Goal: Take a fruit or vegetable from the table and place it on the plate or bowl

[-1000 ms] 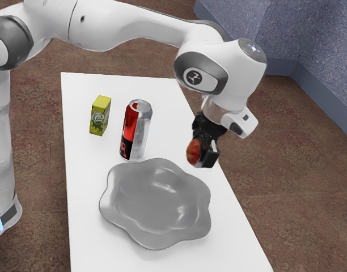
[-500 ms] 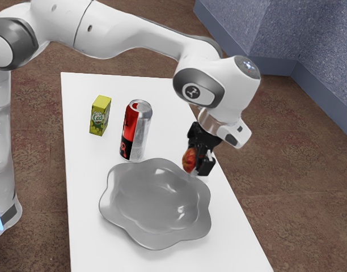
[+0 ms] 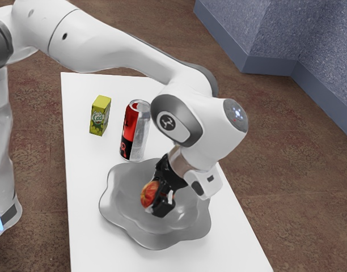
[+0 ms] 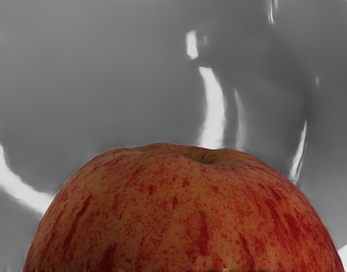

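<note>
Clamping a round red apple streaked with yellow (image 3: 146, 195) between its two fingers, the black two-finger gripper (image 3: 153, 202) hangs low over the middle of the shiny grey plate with a wavy, flower-like rim (image 3: 128, 229). The apple sits right at the fingertips, with one black finger on its side toward the exterior view's right and the other mostly hidden behind the fruit. Whether its underside touches the plate cannot be told. In the wrist view the apple (image 4: 185, 209), its stem dimple showing, sits just under the hand, with the plate's glossy grey surface (image 4: 105, 85) beyond it. The plate lies on a white rectangular table (image 3: 83, 96). A red and silver drink can (image 3: 134, 130) stands upright near the plate's far rim. A small yellow-green juice carton (image 3: 100, 115) stands upright beside the can, toward the exterior view's left and apart from it.
</note>
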You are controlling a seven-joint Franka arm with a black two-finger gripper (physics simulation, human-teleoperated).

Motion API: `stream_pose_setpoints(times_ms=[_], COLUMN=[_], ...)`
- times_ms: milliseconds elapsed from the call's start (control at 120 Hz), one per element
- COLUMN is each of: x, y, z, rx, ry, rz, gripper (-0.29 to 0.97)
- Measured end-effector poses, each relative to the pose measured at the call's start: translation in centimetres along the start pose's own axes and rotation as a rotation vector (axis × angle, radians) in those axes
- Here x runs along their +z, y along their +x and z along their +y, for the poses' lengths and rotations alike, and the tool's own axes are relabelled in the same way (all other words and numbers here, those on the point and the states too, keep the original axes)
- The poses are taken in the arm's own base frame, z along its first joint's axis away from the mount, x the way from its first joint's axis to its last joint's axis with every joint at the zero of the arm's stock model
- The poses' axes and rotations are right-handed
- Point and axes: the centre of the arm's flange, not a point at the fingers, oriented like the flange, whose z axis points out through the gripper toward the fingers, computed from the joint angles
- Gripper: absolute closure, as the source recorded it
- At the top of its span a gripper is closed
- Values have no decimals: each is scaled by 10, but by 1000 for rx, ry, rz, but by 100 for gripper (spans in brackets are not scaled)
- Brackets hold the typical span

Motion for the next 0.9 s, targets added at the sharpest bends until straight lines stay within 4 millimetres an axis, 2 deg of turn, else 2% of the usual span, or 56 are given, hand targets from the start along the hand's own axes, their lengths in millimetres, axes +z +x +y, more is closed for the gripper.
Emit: stream_pose_setpoints(times_ms=[58,108,167,258,333,400,458,533,617,783,900], x=[9,20,28,32,36,38,39,33,31,29,38], y=[4,13,26,46,55,59,60,58,57,53,49], z=[-7,-24,-55,-114,-157,-183,-193,-193,-179,-130,-95], rx=[-15,-43,-94,-194,-265,-307,-323,-320,-293,-198,-132], ry=[16,25,16,-23,-52,-68,-74,-72,-63,-35,-14], rz=[-22,-34,-37,-22,-14,-8,-3,9,13,24,32], gripper=[30,31,30,30,30,30,30,31,31,30,30])
